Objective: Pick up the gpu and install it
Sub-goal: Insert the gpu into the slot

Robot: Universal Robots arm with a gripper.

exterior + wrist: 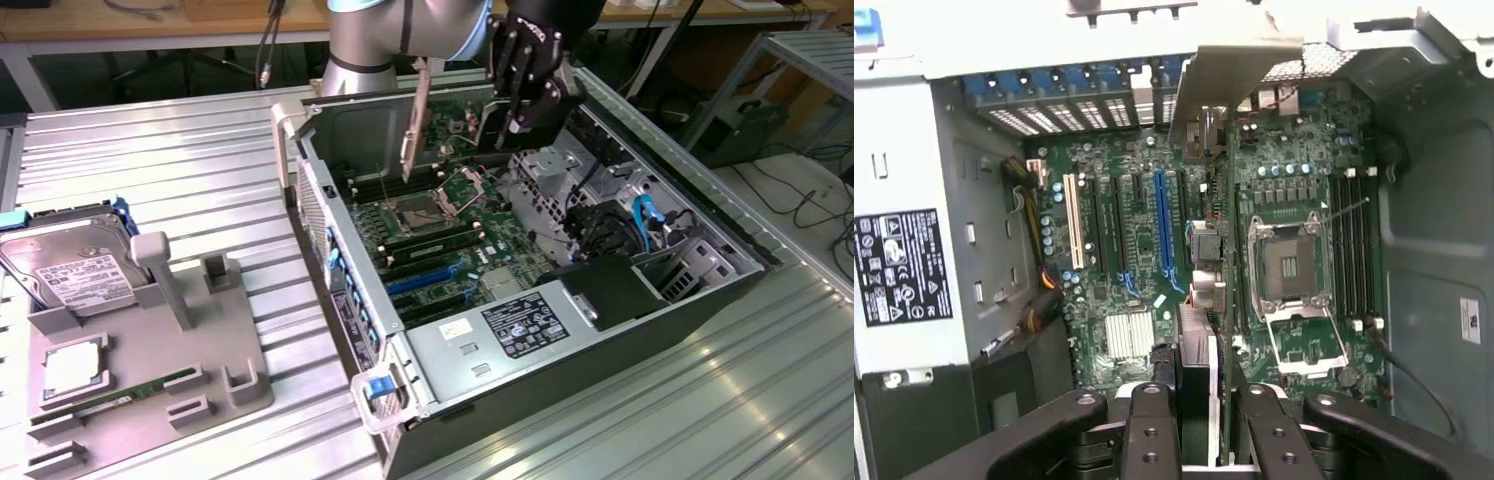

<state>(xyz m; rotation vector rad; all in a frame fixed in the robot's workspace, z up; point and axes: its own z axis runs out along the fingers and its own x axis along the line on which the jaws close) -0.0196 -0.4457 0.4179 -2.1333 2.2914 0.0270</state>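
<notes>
Silvery bracket (419,118) at one end, the gpu (467,115) hangs on edge above the open computer case (447,345), clear of the board. The gripper (514,128) has its fingers closed on the end away from the bracket. The step in hand looks like lining the gpu up over a slot. I judge this is best done by keeping it upright and untwisted, with its lower edge parallel to the slot and the bracket toward the slotted back wall. The wrist view gives the alignment: the gpu's thin edge sits between the fingers (1152,430), near the long blue slot (1163,225) but not plainly over it. The exterior view gives the height above the board, and the tray (240,370) with the hard drive (67,270), well apart at its left.
</notes>
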